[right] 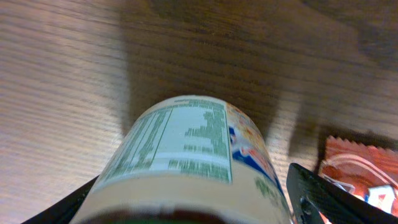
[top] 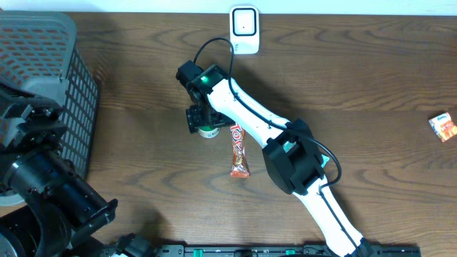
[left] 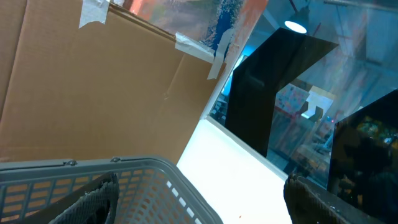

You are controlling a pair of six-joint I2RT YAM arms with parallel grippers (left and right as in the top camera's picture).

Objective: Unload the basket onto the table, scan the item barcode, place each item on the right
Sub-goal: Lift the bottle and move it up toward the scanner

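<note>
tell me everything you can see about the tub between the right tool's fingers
The tub is small and round, cream-coloured, looking like plastic or coated card. A white panel of green nutrition print sits beside a colourful picture. It sits between the fingers of the right tool, apparently on the wooden table, beside a red snack wrapper. Whether the fingers press it cannot be told.
</note>
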